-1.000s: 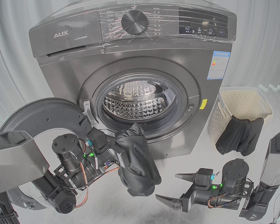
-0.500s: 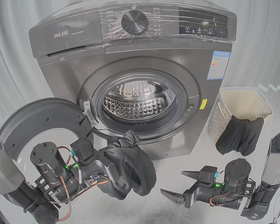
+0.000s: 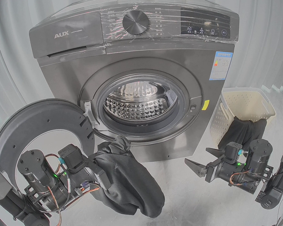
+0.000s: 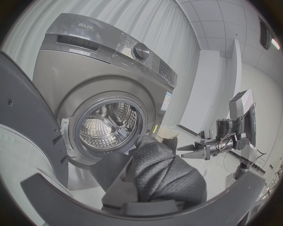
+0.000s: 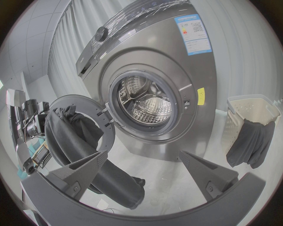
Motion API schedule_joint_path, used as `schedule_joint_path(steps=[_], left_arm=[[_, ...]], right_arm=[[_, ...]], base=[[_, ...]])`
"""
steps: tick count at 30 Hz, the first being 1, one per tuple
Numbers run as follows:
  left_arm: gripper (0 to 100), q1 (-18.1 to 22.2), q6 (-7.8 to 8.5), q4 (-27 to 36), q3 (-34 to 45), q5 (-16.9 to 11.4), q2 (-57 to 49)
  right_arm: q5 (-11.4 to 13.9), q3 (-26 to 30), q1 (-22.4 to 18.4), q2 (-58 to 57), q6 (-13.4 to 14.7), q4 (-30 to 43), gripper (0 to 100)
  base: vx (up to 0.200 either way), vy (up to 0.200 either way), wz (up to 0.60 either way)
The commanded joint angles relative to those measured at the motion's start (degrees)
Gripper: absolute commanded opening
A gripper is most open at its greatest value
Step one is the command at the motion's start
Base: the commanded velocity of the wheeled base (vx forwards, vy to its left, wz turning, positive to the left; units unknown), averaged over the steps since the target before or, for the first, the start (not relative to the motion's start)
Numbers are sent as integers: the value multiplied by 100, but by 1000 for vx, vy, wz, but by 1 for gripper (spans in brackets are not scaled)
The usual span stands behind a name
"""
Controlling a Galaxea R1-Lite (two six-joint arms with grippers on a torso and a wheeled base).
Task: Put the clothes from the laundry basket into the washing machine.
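In the head view, the left gripper [image 3: 101,177] was clamped on a dark garment [image 3: 133,188], low before the washing machine [image 3: 132,64], under its drum mouth [image 3: 137,102] and beside the open door [image 3: 37,124]. The right gripper [image 3: 197,156] gaped wide and empty near the laundry basket [image 3: 242,102], a second dark garment [image 3: 241,134] draped over its front rim. The left wrist view showed cloth bunched in the grip. The right wrist view showed bare, spread fingers [image 5: 85,170]. Loading seemed in hand; the garment likely needed raising into the drum.

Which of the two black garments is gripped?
The black garment in the left gripper, hanging by the washer door; the other garment drapes over the laundry basket rim, clear of the open right gripper.
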Motion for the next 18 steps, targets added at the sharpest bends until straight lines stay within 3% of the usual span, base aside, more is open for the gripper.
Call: schedule_joint_path(steps=[1, 16, 18], left_arm=[[0, 35, 89, -6, 52, 76, -11], [0, 202, 194, -6, 166, 76, -2], [0, 202, 229, 3, 228, 67, 7]], right_arm=[[-4, 3, -147, -206, 23, 2, 100], [5, 3, -226, -188, 41, 2, 100], [5, -6, -226, -197, 41, 2, 100]], base=[[0, 0, 0], [0, 0, 0], [200, 0, 0]])
